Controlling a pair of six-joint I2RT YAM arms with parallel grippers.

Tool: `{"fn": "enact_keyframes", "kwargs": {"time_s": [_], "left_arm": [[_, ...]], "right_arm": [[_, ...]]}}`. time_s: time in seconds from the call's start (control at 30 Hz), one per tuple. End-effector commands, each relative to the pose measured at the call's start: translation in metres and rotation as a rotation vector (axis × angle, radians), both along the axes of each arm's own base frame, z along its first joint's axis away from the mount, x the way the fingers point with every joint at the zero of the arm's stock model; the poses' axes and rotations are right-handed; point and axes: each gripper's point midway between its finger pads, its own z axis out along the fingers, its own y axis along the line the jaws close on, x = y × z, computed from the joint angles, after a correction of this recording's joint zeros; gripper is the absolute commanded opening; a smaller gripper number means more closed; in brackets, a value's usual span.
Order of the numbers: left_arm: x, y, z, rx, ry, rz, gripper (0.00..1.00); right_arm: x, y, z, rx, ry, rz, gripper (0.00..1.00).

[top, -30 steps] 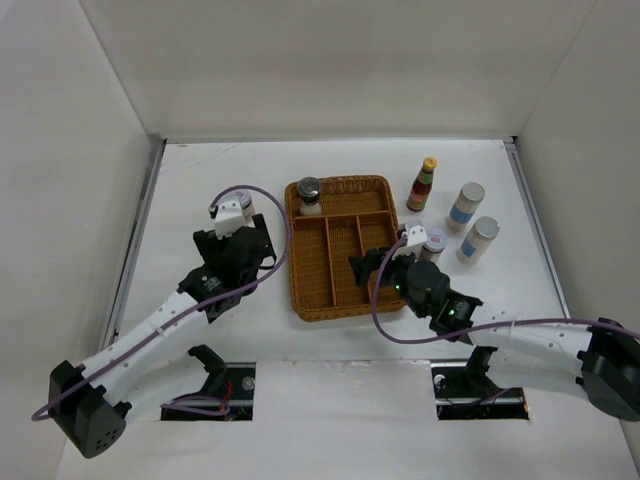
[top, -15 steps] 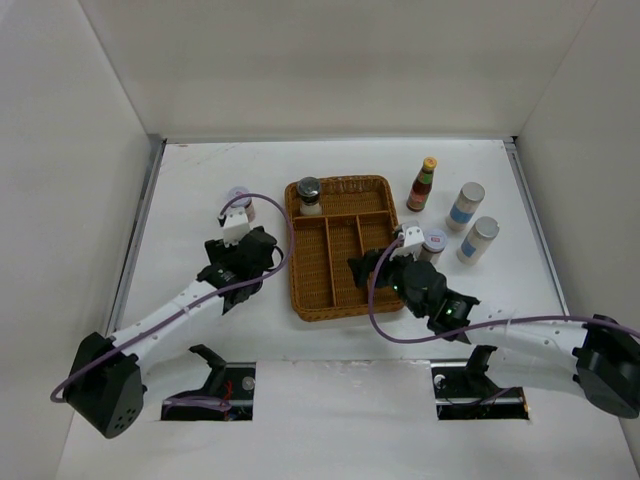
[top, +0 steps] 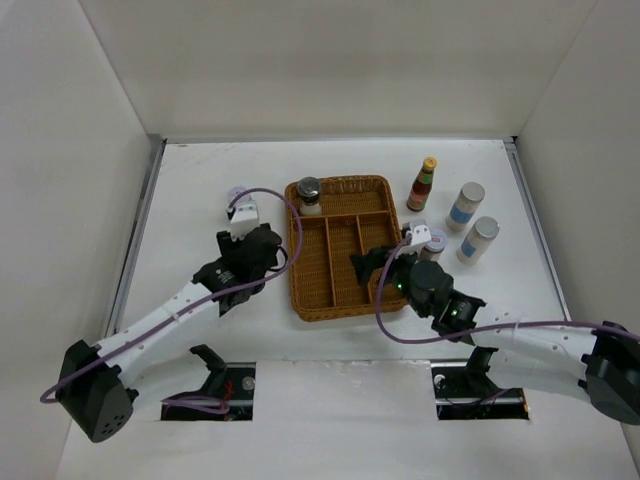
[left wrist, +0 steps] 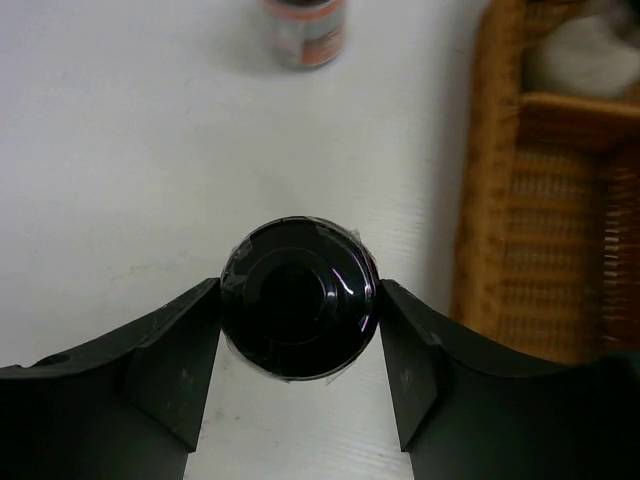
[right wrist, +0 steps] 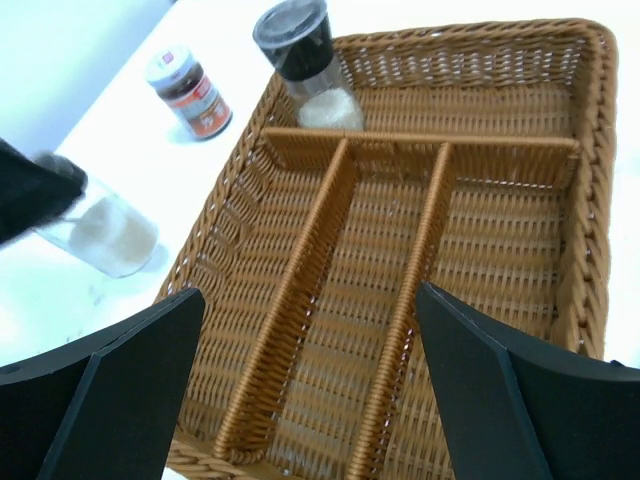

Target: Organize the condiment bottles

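Note:
My left gripper (left wrist: pixel 298 312) is shut on the black-capped bottle (left wrist: pixel 298 298), which stands on the table just left of the brown wicker tray (top: pixel 340 298). In the top view the left gripper (top: pixel 266 248) hides this bottle. The right wrist view shows its clear body (right wrist: pixel 103 236). My right gripper (right wrist: pixel 310 300) hangs open over the tray's long compartments, holding nothing. A grey-capped shaker (top: pixel 308 195) stands in the tray's back left compartment. One short red jar (left wrist: pixel 305 30) stands beyond the left gripper. A second jar (top: pixel 433 244) sits by my right wrist.
Right of the tray stand a slim red yellow-capped bottle (top: pixel 423 184) and two tall white blue-labelled bottles (top: pixel 465 205) (top: pixel 479 240). White walls enclose the table on three sides. A purple cable loops over each arm.
The left gripper's fingers have shut on the black-capped bottle, and the left arm has shifted slightly towards the tray. The right arm has hardly moved.

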Motion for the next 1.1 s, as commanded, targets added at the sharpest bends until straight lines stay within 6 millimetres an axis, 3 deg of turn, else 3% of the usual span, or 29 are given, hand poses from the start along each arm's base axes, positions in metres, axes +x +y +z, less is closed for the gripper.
{"fn": "enact_keyframes", "kwargs": {"time_s": [0.0,0.1,0.17,0.37,0.53,0.7,0.83,0.97,1.03,1.07], "left_arm": [[0.023,-0.058,0.107,-0.142,-0.23,-0.119,0.41],[0.033,-0.117,0.134,-0.181,-0.273,-0.228,0.41],[0.049,-0.151,0.145,-0.193,-0.306,-0.277,0.41],[0.112,-0.222,0.16,-0.262,-0.36,-0.352,0.41],[0.174,-0.268,0.14,-0.295,-0.324,-0.417,0.42],[0.212,-0.297,0.116,-0.286,-0.314,-0.427,0.43],[0.226,-0.311,0.08,-0.242,-0.273,-0.437,0.43],[0.224,-0.322,0.043,-0.198,-0.206,-0.458,0.46],[0.222,-0.323,0.033,-0.187,-0.193,-0.455,0.51],[0.221,-0.325,0.031,-0.182,-0.191,-0.455,0.59]], "right_arm": [[0.015,-0.017,0.011,0.058,-0.015,-0.1,0.93],[0.025,-0.042,0.002,0.067,0.024,-0.206,0.94],[0.029,-0.058,0.002,0.115,0.026,-0.259,0.94],[0.023,-0.087,0.025,0.261,-0.05,-0.3,0.86],[0.022,-0.107,0.026,0.259,-0.066,-0.381,0.8],[0.021,-0.106,0.029,0.272,-0.074,-0.374,0.83],[0.023,-0.103,0.028,0.26,-0.067,-0.37,0.83],[0.022,-0.104,0.03,0.266,-0.074,-0.371,0.84],[0.021,-0.106,0.031,0.268,-0.077,-0.377,0.85],[0.021,-0.106,0.029,0.265,-0.074,-0.377,0.86]]}}
